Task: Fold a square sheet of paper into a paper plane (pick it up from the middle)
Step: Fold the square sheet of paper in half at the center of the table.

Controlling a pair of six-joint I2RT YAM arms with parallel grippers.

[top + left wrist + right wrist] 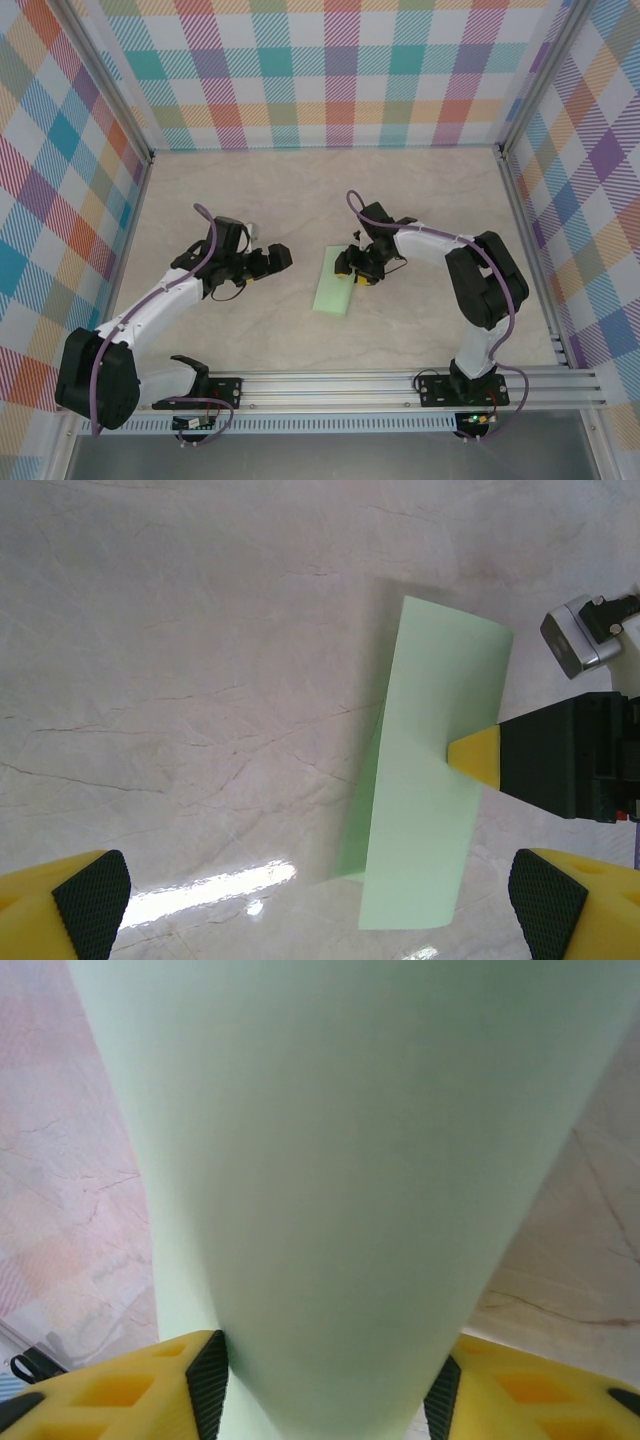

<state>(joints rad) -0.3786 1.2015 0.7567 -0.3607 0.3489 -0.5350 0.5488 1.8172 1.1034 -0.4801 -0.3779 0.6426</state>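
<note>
- pale marbled tabletop, walled in by checked panels of many colours.
- pale mint-green folded sheet of paper, a long narrow strip lying near the middle of the tabletop between the two arms, lower layer peeking out along one long edge.
- right gripper at the strip's far right side, black pads set either side of the bulging paper and touching it; squeezing or merely flanking, cannot tell.
- left gripper spread wide, holding nothing, just left of the paper and apart from it.
</note>
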